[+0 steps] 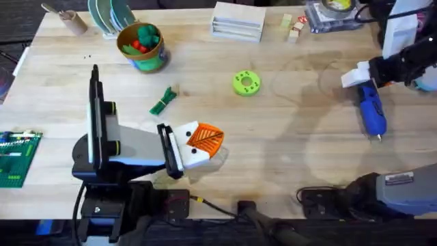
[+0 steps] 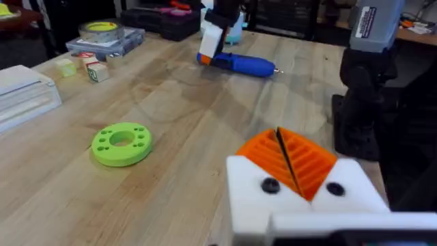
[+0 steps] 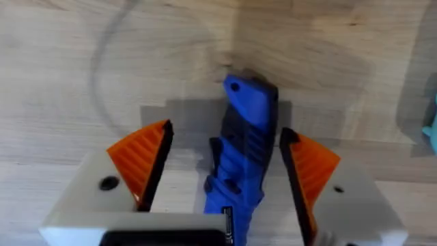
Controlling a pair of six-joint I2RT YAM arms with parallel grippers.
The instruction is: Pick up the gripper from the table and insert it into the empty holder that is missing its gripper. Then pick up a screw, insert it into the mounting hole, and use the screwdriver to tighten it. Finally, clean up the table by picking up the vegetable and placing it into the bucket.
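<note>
The holder (image 1: 140,145), a white-and-grey head with black plates on my left arm, carries two orange ribbed fingers pressed together. That is my left gripper (image 1: 210,137) (image 2: 278,131), shut on nothing. A dark screw head (image 2: 270,185) shows in each white finger base. The blue screwdriver (image 1: 373,113) (image 2: 240,63) (image 3: 244,137) lies flat at the right, bit toward the front edge. My right gripper (image 1: 364,85) (image 3: 227,130) straddles its handle, open, with a gap on both sides. The green vegetable (image 1: 162,101) lies on the table left of centre. Behind it stands the yellow-rimmed bucket (image 1: 153,60), holding red and green toys.
A lime-green disc with a hole (image 1: 246,83) (image 2: 121,143) sits mid-table. Along the far edge are a tan cup (image 1: 72,20), stacked plates (image 1: 109,15), a white box (image 1: 237,20), small blocks (image 1: 294,27) and a tape case (image 1: 334,12). A green baseplate (image 1: 17,158) is at the left edge.
</note>
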